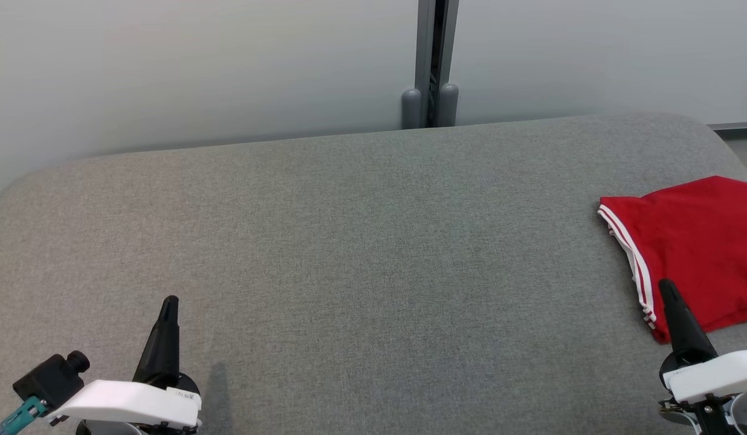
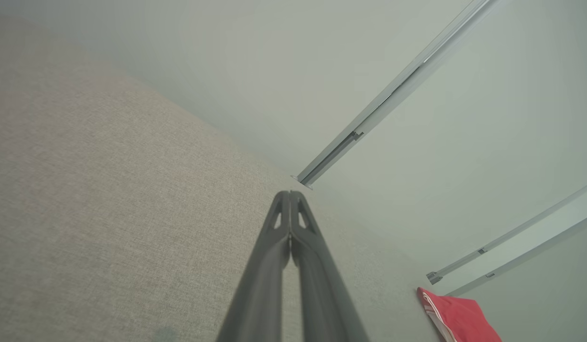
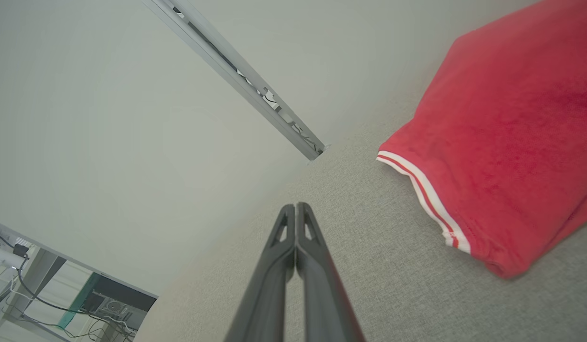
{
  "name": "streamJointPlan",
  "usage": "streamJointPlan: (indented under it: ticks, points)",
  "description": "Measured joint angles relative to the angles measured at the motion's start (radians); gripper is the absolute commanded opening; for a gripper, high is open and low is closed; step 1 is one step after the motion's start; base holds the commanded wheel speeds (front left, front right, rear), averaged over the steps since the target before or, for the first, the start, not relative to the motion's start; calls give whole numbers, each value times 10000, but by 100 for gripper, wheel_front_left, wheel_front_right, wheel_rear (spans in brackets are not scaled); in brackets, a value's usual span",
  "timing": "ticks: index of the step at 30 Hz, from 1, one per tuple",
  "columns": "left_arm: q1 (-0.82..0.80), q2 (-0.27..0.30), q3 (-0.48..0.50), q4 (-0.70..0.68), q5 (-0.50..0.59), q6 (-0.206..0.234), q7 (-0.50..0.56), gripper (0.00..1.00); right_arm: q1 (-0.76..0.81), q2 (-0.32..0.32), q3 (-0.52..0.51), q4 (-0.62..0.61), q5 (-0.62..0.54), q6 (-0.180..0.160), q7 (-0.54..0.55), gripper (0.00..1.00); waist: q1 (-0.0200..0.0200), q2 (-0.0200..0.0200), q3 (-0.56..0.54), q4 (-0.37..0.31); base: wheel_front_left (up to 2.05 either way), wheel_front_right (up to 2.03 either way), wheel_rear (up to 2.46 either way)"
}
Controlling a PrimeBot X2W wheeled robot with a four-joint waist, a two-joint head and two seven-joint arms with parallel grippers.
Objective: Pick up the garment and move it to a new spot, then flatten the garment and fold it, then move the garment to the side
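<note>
At lower left the left gripper is closed and empty over the grey padded surface. At the far right the folded red garment with white stripes lies on this surface. The right gripper, also closed and empty, is just beside it.

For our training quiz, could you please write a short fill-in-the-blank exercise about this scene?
The garment is ____ with white stripes.
It lies on the grey padded surface toward the robot's ____ side.
The left gripper and the right gripper are both ____, holding nothing.
Missing words: red; right; shut.
</note>
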Motion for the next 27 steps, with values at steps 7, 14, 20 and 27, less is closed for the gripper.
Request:
streamJointPlan:
  ticks: [7,14,20,27]
  points:
    - [-156,-153,111,180,-761,-127,84,0,-212,6,-96,297,848,0,161,0,0,0,-17,13,0,0,0]
    - [-264,-247,207,334,-1473,-242,142,0,-412,12,-174,564,1611,0,280,0,0,0,-34,26,0,0,0]
    - [-396,-341,299,466,-2056,-345,190,0,-551,15,-236,805,2238,0,393,0,0,0,-49,36,0,0,0]
    - [-545,-476,410,625,-2773,-468,261,0,-736,23,-343,1093,3003,-2,525,0,0,0,-69,52,0,0,0]
